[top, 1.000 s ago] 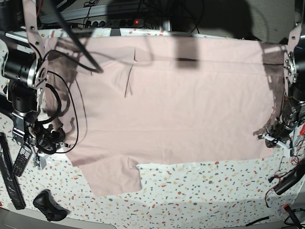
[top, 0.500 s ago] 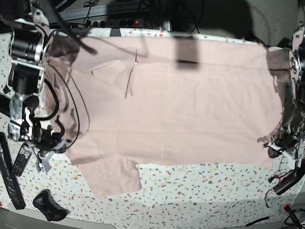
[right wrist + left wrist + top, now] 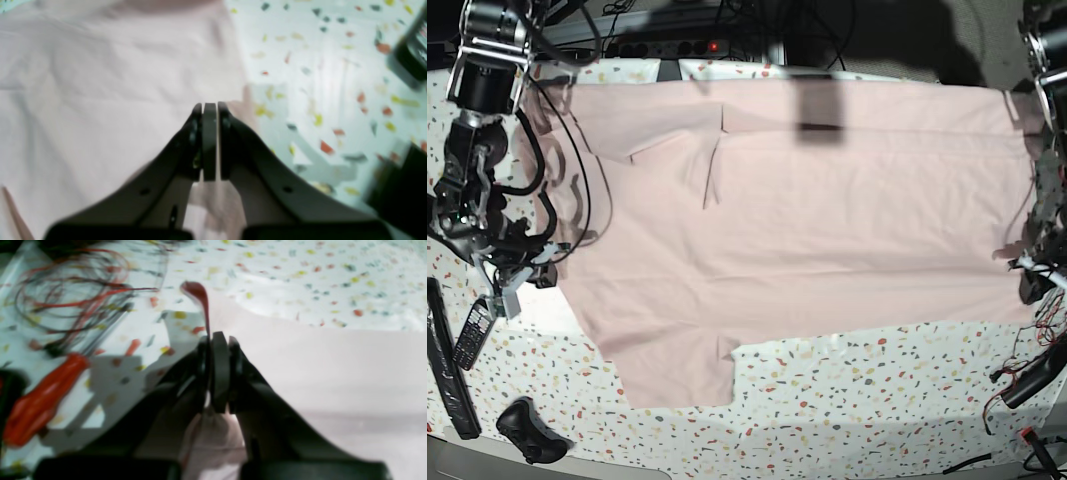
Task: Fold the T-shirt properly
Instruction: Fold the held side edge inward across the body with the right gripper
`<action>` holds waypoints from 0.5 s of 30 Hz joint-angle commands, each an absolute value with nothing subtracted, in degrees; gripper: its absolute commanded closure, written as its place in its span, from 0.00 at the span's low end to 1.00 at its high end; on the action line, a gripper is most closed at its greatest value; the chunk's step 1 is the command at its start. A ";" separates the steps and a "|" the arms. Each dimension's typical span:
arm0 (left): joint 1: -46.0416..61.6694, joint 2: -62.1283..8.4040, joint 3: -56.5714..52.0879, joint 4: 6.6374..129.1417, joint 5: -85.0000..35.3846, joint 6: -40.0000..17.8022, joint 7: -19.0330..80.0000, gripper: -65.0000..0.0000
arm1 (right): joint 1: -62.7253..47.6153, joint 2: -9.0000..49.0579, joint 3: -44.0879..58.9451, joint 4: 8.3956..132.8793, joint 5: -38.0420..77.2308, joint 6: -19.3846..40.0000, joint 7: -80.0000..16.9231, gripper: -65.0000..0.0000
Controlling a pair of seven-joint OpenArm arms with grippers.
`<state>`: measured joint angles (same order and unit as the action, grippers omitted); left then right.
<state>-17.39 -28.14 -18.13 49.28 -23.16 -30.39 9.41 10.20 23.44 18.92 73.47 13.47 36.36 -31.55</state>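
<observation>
Lying spread across the speckled desk (image 3: 847, 400), the pale pink T-shirt (image 3: 827, 230) is covering most of the surface, plain side up, w/ one sleeve jutting toward the near edge & another fold showing near the far left corner. Left pincer (image 3: 217, 340) is pinching the shirt's edge: both jaws are pressing together w/ pink fabric bunching below them and a curl of hem rising just above the tips. In the base view this pincer (image 3: 1032, 265) is sitting at the shirt's right edge. Right pincer (image 3: 209, 106) is also pressing together, w/ cloth trapped between the jaws at the shirt's border, speckled desk just beside it; in the base view it (image 3: 522, 270) is sitting at the shirt's left edge. Red & black wires (image 3: 76, 296) and an orange-handled tool (image 3: 43, 396) are lying on the desk near the left pincer. A black remote (image 3: 472, 335) and a dark controller (image 3: 527, 430) are resting near the front left corner.
</observation>
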 commanded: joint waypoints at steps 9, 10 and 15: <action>-11.42 -29.21 -20.32 61.49 -25.82 -30.65 9.02 1.00 | 3.92 24.29 29.10 82.78 22.68 36.45 -33.34 1.00; -11.44 -29.21 -20.32 61.49 -25.82 -30.65 9.02 1.00 | 3.97 24.29 29.65 82.76 23.27 36.45 -34.28 1.00; -11.44 -29.21 -20.32 61.49 -25.80 -30.65 8.99 1.00 | 5.50 24.29 27.99 82.76 25.82 36.45 -35.20 0.64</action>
<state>-10.35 -28.10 -19.92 60.27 -24.86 -30.41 10.72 4.21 23.16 27.68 81.58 24.67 36.05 -36.67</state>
